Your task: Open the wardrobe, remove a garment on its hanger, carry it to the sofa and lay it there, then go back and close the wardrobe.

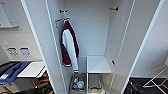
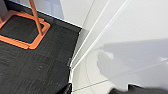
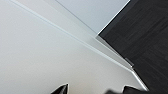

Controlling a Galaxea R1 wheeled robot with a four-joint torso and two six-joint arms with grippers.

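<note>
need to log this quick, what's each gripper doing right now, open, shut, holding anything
Left gripper: open, holding nothing, close to the white wardrobe door.
Right gripper: open, holding nothing, close to the other door.

An office-like or test room: dark carpet tiles [image 2: 30, 67], plain white walls [image 1: 15, 37], an orange metal stand [image 2: 32, 30], wall switches [image 1: 12, 52], and an open white wardrobe [image 1: 90, 32] holding a maroon jacket [image 1: 68, 46].

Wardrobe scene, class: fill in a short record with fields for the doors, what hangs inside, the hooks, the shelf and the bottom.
doors: both wardrobe doors open
hanging: maroon jacket with white sleeves, on a hanger at the left
hooks: black hook at upper right, bare
shelf: white shelf at lower right
bottom: box of mixed items, contents unclear
</note>
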